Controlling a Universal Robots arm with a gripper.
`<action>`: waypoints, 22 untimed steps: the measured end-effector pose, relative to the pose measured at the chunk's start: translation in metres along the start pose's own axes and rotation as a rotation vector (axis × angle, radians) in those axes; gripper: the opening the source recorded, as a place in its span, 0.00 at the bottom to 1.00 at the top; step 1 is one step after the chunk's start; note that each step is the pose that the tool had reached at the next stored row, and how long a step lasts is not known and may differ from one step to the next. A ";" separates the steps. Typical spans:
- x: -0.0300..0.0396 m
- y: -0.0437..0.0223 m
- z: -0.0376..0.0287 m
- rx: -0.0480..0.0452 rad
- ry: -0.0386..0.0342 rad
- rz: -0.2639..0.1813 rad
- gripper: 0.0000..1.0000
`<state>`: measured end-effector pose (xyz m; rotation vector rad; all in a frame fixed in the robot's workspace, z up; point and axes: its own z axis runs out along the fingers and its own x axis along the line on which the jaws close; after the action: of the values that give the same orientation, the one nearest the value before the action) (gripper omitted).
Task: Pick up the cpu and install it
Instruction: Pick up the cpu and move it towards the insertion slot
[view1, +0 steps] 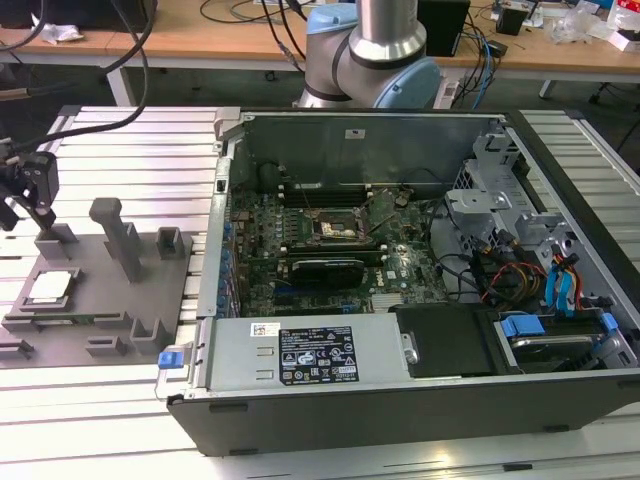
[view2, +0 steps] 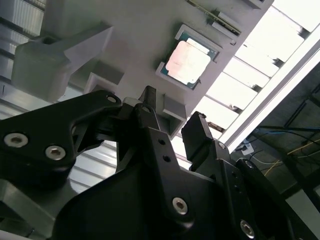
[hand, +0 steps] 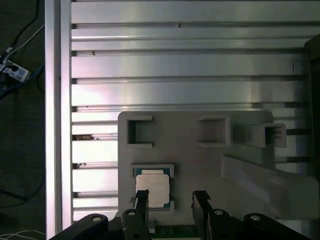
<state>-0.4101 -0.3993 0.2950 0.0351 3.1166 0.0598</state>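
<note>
Cpu (hand: 156, 186) on grey tray (hand: 190, 165), near empty gripper (hand: 171, 194)

A robotics lab: robot arm (view1: 380, 40), opened PC case (view1: 300, 420) on a slotted aluminium table (view1: 130, 150), cable-strewn benches (view1: 230, 42) behind.

The cpu (hand: 153, 190) has a pale silver top framed by a thin blue-green edge, set against the plain matte grey tray (hand: 185, 150). The end effector (hand: 171, 196) is black with silver screw heads. The counter (view1: 130, 150) is bright silver, striped by parallel grooves. The computer case (view1: 400, 440) is dark grey, its motherboard (view1: 400, 262) green, its clips (view1: 525, 326) blue. The arm (view1: 392, 25) is silver with pale blue joints.
</note>
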 end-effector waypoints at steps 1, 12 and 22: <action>0.0000 0.0000 0.0008 0.0000 0.0000 0.000 0.48; 0.0003 -0.0005 0.0121 0.0000 0.0000 0.000 0.48; 0.0024 -0.0028 0.0191 0.0212 -0.0004 -0.003 0.48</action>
<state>-0.4121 -0.4013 0.2757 0.0314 3.1169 0.0268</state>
